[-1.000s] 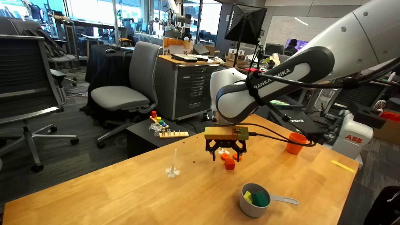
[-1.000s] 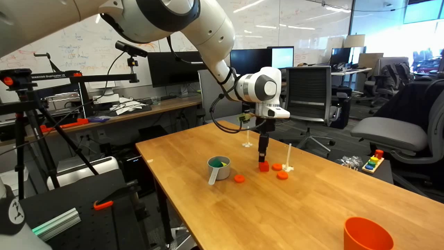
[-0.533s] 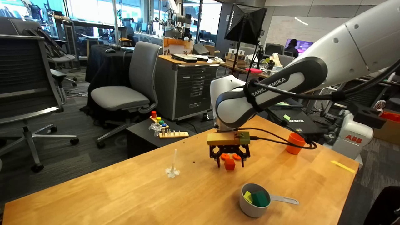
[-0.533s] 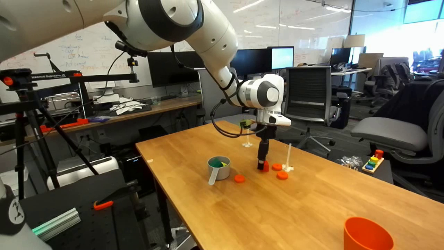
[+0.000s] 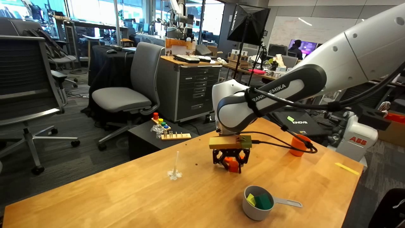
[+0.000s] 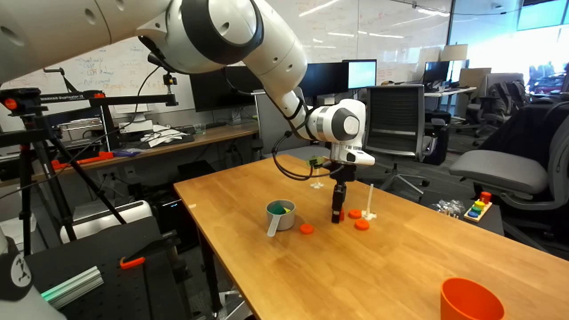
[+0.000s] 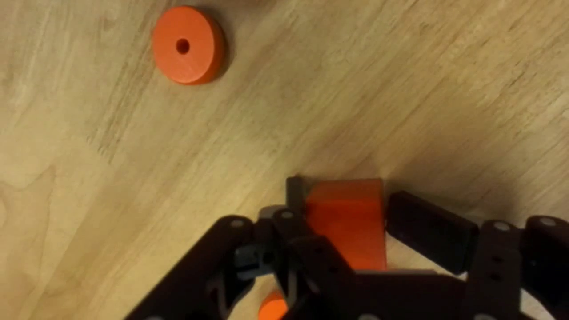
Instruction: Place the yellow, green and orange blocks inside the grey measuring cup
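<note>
Judged from how things lie, the third and last placement is in hand, at its grasping step: the green block [image 5: 263, 201] and the yellow block [image 5: 251, 199] are already held inside the grey measuring cup [image 5: 253, 214]. The orange block [image 7: 353, 222] is clamped by the claw [image 5: 233, 169], its fingers [image 7: 424, 229] set against opposite sides, and no lift can be made out. In an exterior view, the cup is seen between that block and the left edge of the counter [image 6: 355, 275]. Next, a straight lift seems called for, then a carry toward that edge, above the cup's height, and a release into it.
</note>
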`<state>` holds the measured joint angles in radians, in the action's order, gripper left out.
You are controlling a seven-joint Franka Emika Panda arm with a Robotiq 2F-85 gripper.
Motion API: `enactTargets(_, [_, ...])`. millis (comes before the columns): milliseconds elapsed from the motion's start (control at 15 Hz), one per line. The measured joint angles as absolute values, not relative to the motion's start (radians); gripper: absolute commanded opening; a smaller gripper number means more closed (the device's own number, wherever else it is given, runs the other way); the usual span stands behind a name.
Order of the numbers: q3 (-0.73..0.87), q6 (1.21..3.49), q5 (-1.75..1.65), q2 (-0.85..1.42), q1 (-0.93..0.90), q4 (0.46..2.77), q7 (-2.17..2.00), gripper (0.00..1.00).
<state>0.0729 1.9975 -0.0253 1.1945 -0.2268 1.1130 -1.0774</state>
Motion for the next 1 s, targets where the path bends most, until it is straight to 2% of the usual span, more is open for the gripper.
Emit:
enactTargets(67, [0.073, 1.994, -0.025, 1.195, -0.227, 1.106, -1.077, 0.16])
enactTargets(600, [-0.008, 1.986, -0.009, 1.150, -0.240, 1.106, -1.025, 0.16])
enactTargets(1000, [-0.141, 1.947, 0.025, 0.998, -0.251, 1.242, -0.964, 0.16])
